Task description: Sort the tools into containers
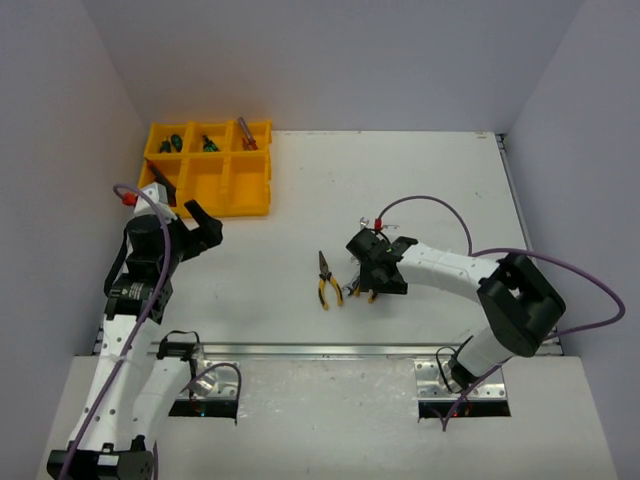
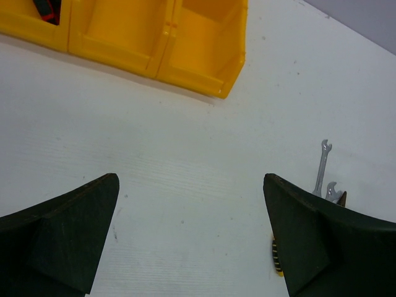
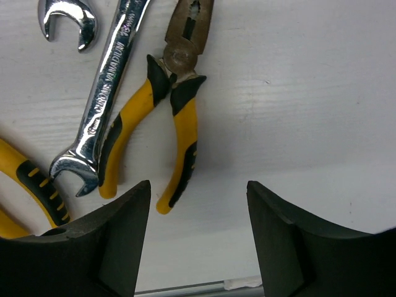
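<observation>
The yellow tray of containers (image 1: 255, 190) stands at the back left; its back compartments hold green-handled screwdrivers (image 1: 172, 143) and a reddish tool (image 1: 246, 135). Yellow-handled pliers (image 1: 327, 282) lie mid-table. My right gripper (image 1: 378, 283) hovers low beside them over more tools. In the right wrist view, a second pair of yellow-handled pliers (image 3: 176, 105) and a silver wrench (image 3: 108, 93) lie just ahead of my right gripper (image 3: 198, 204); its jaws are open with nothing between them. My left gripper (image 1: 205, 220) is open and empty in front of the tray (image 2: 154, 43).
Another wrench head (image 3: 68, 21) and a yellow-black handle (image 3: 31, 185) lie left of the silver wrench. In the left wrist view, two wrenches (image 2: 322, 167) lie far right. A red-black tool (image 1: 160, 180) sits at the tray's front left. Grey walls enclose the table.
</observation>
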Action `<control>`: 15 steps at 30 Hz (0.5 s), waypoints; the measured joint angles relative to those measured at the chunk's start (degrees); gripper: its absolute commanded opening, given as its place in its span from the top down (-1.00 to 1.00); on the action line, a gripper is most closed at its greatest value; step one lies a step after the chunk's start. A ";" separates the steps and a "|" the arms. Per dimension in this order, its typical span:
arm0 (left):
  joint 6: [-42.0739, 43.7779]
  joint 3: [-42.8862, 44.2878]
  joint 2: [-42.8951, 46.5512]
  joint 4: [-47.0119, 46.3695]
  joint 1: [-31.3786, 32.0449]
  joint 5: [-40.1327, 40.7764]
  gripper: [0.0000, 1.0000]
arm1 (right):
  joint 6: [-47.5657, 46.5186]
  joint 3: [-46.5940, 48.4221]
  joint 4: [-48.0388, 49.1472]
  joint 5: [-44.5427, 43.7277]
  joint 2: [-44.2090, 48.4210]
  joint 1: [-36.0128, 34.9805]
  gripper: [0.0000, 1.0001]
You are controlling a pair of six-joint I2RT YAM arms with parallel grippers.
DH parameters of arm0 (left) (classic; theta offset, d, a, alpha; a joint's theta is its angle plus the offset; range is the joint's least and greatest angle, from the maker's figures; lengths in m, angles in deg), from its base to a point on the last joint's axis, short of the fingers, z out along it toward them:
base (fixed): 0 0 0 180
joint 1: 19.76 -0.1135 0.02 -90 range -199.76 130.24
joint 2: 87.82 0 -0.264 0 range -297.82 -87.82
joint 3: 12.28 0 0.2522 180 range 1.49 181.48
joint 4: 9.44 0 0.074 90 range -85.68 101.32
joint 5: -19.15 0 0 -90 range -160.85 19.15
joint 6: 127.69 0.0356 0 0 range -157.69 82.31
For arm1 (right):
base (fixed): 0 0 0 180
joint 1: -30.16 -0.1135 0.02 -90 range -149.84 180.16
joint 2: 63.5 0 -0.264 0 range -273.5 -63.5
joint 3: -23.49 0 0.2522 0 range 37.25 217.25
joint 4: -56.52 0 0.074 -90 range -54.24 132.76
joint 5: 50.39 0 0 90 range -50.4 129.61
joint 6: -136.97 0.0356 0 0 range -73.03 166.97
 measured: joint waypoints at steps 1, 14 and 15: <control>-0.01 -0.01 -0.06 0.06 0.34 -0.06 -1.00 | -0.33 0.00 0.84 0.39 -0.30 0.11 -0.25; 0.22 -0.01 -1.01 -0.25 2.07 -1.37 -1.00 | -1.35 -2.74 8.61 4.15 -3.31 4.11 0.24; 0.22 -0.01 -1.01 -0.26 2.10 -1.39 -1.00 | -1.28 -3.37 9.48 4.47 -2.89 4.14 0.31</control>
